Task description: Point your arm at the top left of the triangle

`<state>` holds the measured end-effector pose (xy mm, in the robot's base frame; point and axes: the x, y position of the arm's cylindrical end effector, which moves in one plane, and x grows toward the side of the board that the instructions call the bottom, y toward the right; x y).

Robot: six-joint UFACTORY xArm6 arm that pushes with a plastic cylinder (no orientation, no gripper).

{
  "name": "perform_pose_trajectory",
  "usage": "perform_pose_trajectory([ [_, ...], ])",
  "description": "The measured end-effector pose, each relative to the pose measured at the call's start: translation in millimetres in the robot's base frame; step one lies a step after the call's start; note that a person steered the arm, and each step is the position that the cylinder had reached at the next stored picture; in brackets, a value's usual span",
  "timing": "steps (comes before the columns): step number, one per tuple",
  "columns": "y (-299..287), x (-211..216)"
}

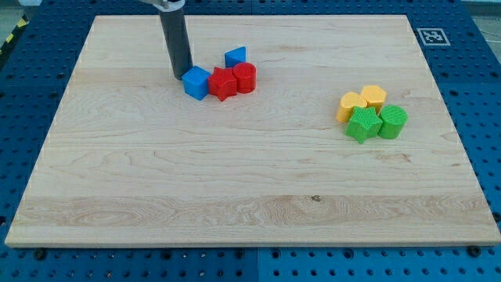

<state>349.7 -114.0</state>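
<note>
A blue triangle block (236, 57) lies near the view's top, left of centre. Just below it sit a red star-shaped block (223, 83) and a red round block (245, 78), side by side. A blue cube (196, 82) touches the red star's left side. My tip (181, 75) stands on the board just left of the blue cube, touching or nearly touching its upper left edge. The tip is left of and below the blue triangle, with a gap between them.
At the view's right sits a tight cluster: a yellow heart-like block (351, 105), a yellow hexagonal block (373, 97), a green star-shaped block (364, 124) and a green round block (393, 121). The wooden board (250, 196) lies on a blue pegboard. A marker tag (431, 36) sits at the board's top right corner.
</note>
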Motion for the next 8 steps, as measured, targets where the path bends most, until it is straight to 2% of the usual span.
perform_pose_trajectory([
  [4,0.0,-3.2],
  [5,2.1,-22.2],
  [6,18.0,-48.2],
  [8,65.8,-56.0],
])
